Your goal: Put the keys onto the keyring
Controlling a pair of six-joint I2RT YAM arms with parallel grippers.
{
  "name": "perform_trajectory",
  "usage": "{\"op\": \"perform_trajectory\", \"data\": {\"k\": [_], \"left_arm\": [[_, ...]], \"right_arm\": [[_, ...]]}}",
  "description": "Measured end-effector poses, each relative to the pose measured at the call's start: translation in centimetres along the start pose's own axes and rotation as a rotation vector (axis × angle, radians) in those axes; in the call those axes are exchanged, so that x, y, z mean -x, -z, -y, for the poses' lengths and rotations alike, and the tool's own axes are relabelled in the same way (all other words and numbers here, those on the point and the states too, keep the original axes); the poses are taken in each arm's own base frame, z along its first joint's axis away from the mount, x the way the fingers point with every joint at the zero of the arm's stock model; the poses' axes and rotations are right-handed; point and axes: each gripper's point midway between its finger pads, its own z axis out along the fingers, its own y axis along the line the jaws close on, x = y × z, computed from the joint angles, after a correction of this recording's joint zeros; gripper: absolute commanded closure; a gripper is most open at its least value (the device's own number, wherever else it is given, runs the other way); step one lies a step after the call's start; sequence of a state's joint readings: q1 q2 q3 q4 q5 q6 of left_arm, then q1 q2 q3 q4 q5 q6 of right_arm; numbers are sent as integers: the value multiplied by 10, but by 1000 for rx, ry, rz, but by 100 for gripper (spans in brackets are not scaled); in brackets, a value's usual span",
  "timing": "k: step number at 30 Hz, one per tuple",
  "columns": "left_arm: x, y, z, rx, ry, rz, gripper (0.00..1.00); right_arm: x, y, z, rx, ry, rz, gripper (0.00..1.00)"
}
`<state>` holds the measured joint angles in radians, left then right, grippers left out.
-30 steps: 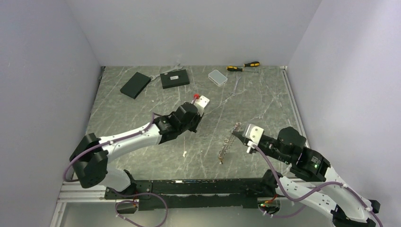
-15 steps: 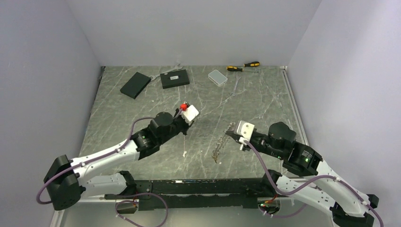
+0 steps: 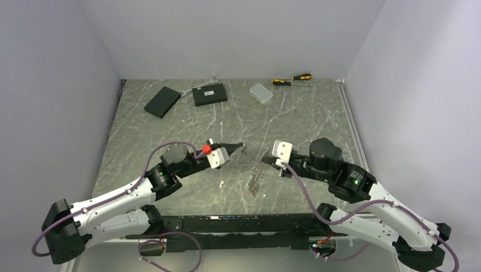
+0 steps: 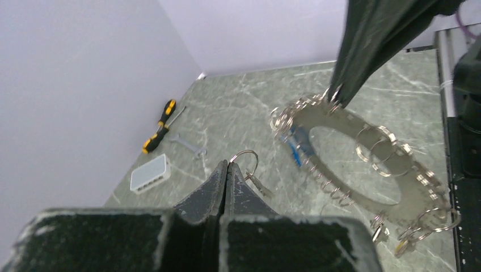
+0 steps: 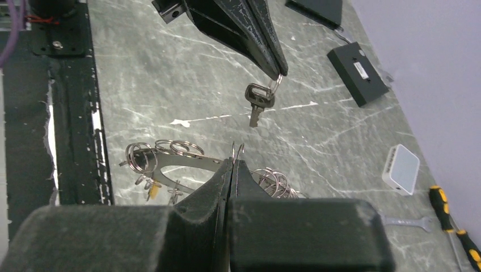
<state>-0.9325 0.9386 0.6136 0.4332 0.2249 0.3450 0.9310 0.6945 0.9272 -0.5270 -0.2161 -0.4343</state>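
Note:
My left gripper [image 3: 240,146] is shut on a small split ring with one plain silvery key [image 5: 256,105] hanging from it; the ring and key show just past my fingertips in the left wrist view [image 4: 247,165]. My right gripper [image 3: 264,159] is shut on the top edge of the keyring [image 4: 398,188], a flat silvery loop edged with many small rings, which hangs down towards the table [image 3: 254,182]. A blue-tagged key [image 4: 295,151] and a yellow-tagged key [image 5: 152,193] hang on the loop. The two gripper tips face each other, a short gap apart.
At the back stand a small white box [image 3: 261,92], two yellow-handled screwdrivers [image 3: 291,79], two black boxes [image 3: 162,101] [image 3: 209,94] and a small wrench [image 3: 211,80]. A tiny white scrap [image 3: 220,184] lies on the table near the front.
My left gripper has risen and turned to point right with its key. My right gripper has moved left with the keyring, closing the gap.

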Motion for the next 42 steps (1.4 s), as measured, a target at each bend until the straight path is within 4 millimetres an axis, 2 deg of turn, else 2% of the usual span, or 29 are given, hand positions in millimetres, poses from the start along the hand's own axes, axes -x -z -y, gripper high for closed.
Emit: {"op": "perform_trajectory", "data": {"k": [6, 10, 20, 29, 42], "left_arm": [[26, 2, 15, -92, -116, 100, 100], [33, 5, 23, -136, -205, 140, 100], [32, 6, 32, -192, -326, 154, 100], [27, 2, 39, -215, -367, 149, 100], [29, 1, 46, -246, -411, 170, 100]], "right_arm": [[4, -8, -9, 55, -32, 15, 100], [8, -12, -12, 75, -61, 32, 100], [13, -21, -19, 121, -104, 51, 100], [22, -22, -22, 141, -117, 86, 100], [21, -24, -27, 171, -135, 88, 100]]}}
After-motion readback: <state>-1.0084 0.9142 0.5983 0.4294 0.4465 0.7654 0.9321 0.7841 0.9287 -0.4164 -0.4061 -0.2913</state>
